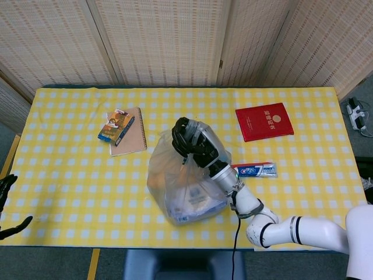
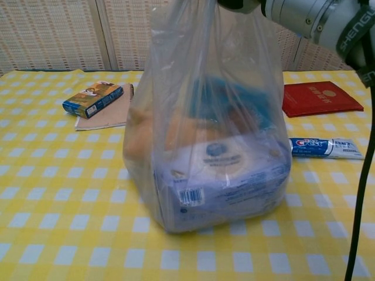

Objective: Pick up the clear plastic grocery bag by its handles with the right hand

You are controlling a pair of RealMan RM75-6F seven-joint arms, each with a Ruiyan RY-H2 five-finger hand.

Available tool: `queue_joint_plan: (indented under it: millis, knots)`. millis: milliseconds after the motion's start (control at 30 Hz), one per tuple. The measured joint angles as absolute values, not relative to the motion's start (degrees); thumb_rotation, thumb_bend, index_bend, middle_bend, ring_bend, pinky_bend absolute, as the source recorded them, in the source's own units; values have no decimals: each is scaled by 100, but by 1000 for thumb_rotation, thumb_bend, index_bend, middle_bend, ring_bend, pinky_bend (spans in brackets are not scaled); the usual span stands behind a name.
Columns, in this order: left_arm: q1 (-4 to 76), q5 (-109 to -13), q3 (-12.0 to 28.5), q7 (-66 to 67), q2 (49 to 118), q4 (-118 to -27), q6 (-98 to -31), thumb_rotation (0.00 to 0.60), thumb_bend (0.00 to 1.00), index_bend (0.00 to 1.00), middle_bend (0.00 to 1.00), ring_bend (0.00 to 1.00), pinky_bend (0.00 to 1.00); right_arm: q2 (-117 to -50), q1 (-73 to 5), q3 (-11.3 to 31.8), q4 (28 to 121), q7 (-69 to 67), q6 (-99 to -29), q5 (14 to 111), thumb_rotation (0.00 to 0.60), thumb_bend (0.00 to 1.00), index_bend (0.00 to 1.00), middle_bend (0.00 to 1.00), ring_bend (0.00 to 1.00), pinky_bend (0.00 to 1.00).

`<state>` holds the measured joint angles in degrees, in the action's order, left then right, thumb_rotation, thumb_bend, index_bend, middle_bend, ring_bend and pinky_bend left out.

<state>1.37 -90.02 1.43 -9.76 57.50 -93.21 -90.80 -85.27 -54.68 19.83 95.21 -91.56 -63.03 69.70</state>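
Clear plastic bag (image 2: pixel 211 134) at the table (image 1: pixel 70 175) middle, handles bunched in our right hand (image 1: pixel 195 142), fingers curled tight on them. Inside we see a white-blue box (image 2: pixel 225 175), something orange, something blue. Left hand (image 1: pixel 7 204) off the table edge, fingers apart, holding nothing.

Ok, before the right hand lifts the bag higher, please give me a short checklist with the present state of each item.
1. Right hand closed on the handles of the plastic bag: ok.
2. Bag bottom off the table: cannot tell.
3. Contents inside the bag, nothing spilling: ok.
4. Toothpaste apart from the bag: ok.
5. Red booklet and notebook clear of the bag: ok.
6. Left hand away at the table edge: ok.
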Motion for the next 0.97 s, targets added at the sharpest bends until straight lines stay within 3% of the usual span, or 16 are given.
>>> queue_joint_plan:
  millis: [367, 767, 967]
  knots:
    - [115, -9064, 119, -875, 5763, -9371, -9143, 600, 225, 0, 115, 122, 103, -8218, -5408, 3012, 10571, -7966, -5340, 5535, 600, 602, 611, 766, 918, 911]
    - [100, -9085, 107, -869, 5758, -9393, -9160, 600, 226, 0, 115, 122, 103, -7694, -5551, 4624, 11602, -7071, -5458, 4801, 600, 601, 612, 766, 916, 911]
    - [102, -9110, 89, -831, 5760, -9421, -9152, 600, 226, 0, 115, 121, 103, -7551, -5657, 4885, 11937, -6405, -5634, 4247, 600, 601, 611, 766, 916, 911]
